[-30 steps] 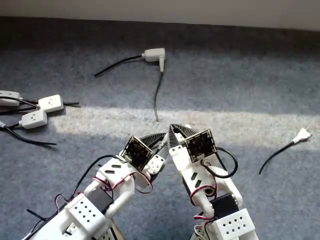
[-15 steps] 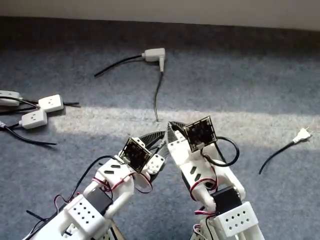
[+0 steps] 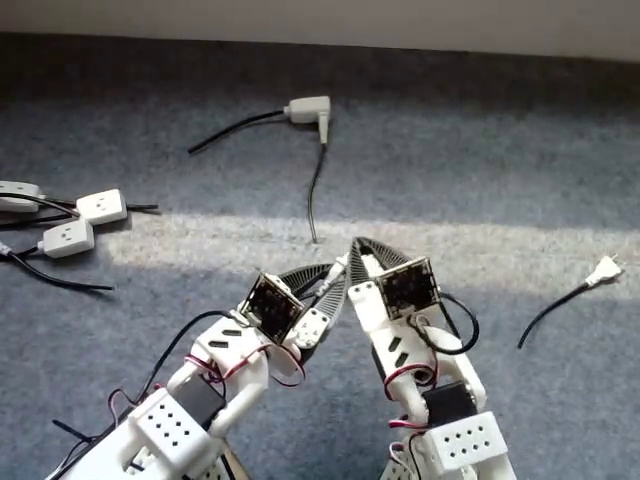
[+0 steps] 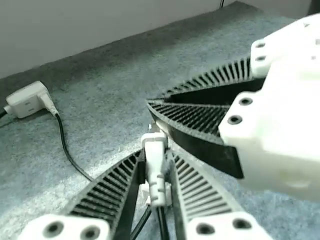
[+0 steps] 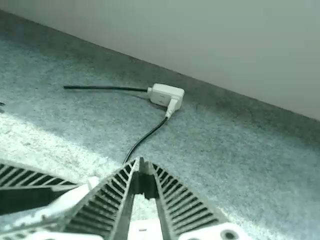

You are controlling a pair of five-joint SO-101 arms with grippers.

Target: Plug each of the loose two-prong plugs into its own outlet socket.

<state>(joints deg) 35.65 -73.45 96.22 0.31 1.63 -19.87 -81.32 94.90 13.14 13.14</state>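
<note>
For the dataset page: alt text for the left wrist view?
The left pincer grips a white two-prong plug. The right pincer sits shut just beyond it; a white outlet socket with a black cord lies farther off on grey carpet.

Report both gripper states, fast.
Left gripper: closed on a white plug.
Right gripper: closed, fingers meeting at the tips.

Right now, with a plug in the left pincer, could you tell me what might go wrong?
The right pincer sits close against the left pincer holding the plug; a move could knock them together and twist the plug loose. Some sockets lie far to the left among cords, which might snag.
</note>
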